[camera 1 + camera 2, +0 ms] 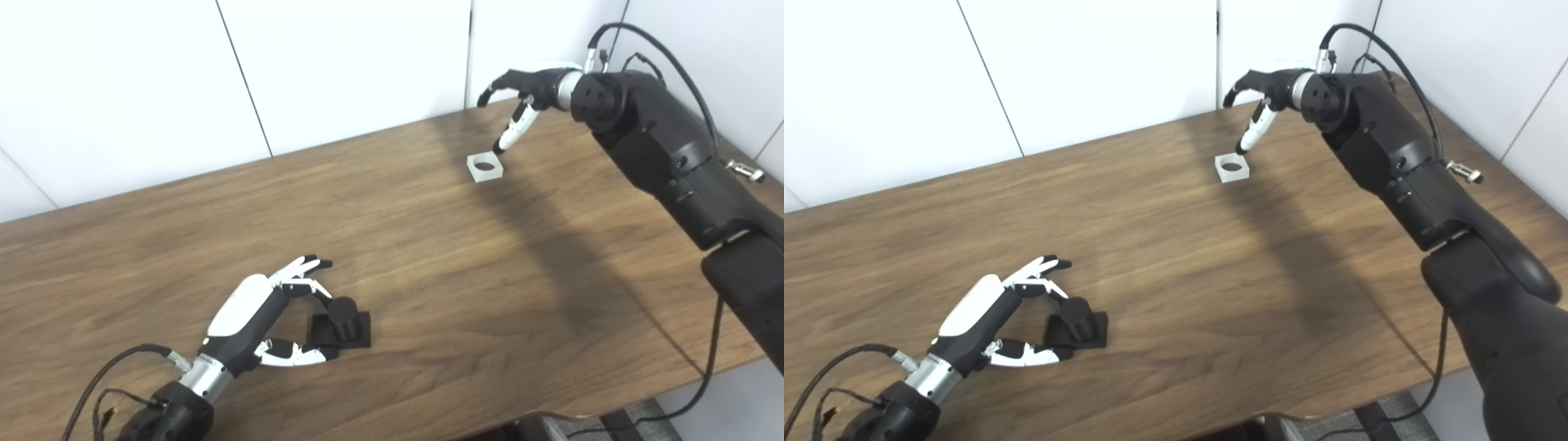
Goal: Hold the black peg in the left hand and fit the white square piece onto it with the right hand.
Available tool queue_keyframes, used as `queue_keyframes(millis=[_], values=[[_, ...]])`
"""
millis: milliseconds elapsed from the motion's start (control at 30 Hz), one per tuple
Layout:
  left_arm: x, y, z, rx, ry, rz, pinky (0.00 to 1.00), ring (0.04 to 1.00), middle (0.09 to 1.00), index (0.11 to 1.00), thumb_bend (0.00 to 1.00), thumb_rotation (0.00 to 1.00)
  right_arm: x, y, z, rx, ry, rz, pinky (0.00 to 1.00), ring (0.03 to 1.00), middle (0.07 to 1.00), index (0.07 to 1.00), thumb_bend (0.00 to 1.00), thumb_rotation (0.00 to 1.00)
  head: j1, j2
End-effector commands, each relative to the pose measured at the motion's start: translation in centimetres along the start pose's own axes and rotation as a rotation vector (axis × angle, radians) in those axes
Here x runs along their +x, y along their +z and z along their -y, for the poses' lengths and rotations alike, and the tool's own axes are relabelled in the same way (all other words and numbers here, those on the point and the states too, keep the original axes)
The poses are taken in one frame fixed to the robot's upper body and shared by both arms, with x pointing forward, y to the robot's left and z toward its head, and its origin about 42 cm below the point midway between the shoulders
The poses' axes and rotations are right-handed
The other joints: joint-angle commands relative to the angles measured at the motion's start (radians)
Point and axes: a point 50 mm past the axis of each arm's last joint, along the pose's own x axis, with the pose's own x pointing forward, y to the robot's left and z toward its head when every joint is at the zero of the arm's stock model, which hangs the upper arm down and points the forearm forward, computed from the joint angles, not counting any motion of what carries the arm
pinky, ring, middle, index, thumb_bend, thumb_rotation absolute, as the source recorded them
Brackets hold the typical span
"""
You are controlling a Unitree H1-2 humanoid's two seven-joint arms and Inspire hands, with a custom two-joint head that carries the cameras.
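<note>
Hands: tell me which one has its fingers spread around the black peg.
The left hand, low at the table's near edge, brackets the black peg. The right hand hovers above the white square piece.

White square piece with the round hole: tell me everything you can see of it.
The white square piece is a small, flat-topped block that looks like plastic, with a round hole through its middle showing dark. It lies flat on the brown wooden table near the far edge, far from the black peg. The right hand hangs just above it, open, one fingertip pointing down close to its far right corner; whether they touch cannot be told. Nothing grips it.
</note>
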Motion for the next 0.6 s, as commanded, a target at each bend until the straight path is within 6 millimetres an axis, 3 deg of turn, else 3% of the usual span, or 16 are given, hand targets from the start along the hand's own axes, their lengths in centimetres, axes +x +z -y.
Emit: queue_keyframes(millis=[0, 200, 567], values=[[-1.4, -1.6, -0.1, 0.043, -0.060, -0.073, 0.93, 0.966, 0.913, 0.495, 0.52, 0.08, -0.6, 0.4, 4.1, -0.053, -0.078, 0.012, 0.87, 0.949, 0.941, 0.822, 0.85, 0.20, 0.009, 0.001], [-1.4, -1.4, 0.0, 0.045, -0.066, -0.081, 0.93, 0.968, 0.916, 0.495, 0.52, 0.08, -0.4, 0.6, 3.4, -0.060, -0.053, -0.001, 0.94, 0.975, 0.950, 0.830, 0.91, 0.22, 0.010, 0.003], [-1.5, -1.3, 0.1, 0.044, -0.064, -0.082, 0.93, 0.965, 0.916, 0.495, 0.52, 0.08, 0.1, 0.2, 1.7, -0.070, -0.012, -0.008, 0.99, 0.988, 0.959, 0.842, 0.91, 0.22, 0.014, 0.010]])
